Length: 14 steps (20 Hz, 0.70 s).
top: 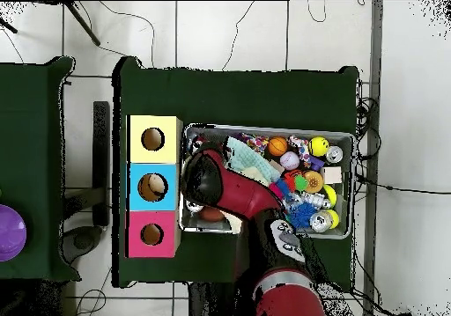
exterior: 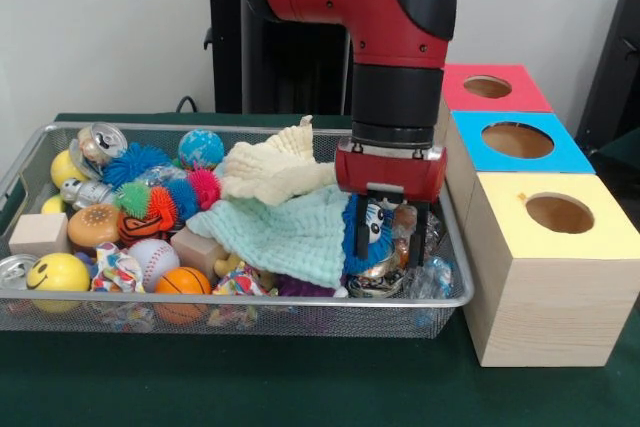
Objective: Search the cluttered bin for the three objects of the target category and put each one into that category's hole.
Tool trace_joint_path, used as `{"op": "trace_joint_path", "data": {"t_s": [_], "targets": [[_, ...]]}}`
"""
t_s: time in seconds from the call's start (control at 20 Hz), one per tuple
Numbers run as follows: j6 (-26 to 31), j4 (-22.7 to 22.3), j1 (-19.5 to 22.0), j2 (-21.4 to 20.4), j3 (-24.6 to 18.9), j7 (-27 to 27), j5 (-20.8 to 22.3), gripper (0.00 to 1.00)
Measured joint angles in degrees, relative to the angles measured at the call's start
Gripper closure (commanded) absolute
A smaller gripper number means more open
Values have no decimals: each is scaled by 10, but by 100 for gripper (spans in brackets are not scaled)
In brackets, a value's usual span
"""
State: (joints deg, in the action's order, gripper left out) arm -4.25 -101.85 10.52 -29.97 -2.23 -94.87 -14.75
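The silver wire-mesh bin (exterior: 250,304) sits on the green table and is full of clutter. My gripper (exterior: 392,245) is lowered into the bin's right end. Its fingers (exterior: 362,237) are apart and straddle a blue furry toy with eyes (exterior: 380,219) lying among crinkly wrappers (exterior: 425,272). Three wooden boxes stand right of the bin, each with a round hole on top: yellow (exterior: 600,237) nearest, blue (exterior: 560,157), red (exterior: 525,99) farthest. In the overhead view the arm (top: 220,185) hides the gripper and the bin's right part.
A teal cloth (exterior: 285,232) and a cream cloth (exterior: 270,172) lie beside the gripper. Further left are spiky balls (exterior: 160,202), a baseball (exterior: 150,255), a small basketball (exterior: 182,282), a smiley ball (exterior: 58,272), a wooden block (exterior: 38,234) and cans (exterior: 100,142).
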Motion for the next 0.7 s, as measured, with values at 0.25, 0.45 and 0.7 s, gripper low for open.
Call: {"op": "trace_joint_path", "data": {"t_s": [0.25,0.45,0.7], "targets": [[14,3,-21,-13,13,0,-11,0],[14,13,-73,-10,48,0,-39,0],[14,26,-120,-4,70,0,-70,0]]}}
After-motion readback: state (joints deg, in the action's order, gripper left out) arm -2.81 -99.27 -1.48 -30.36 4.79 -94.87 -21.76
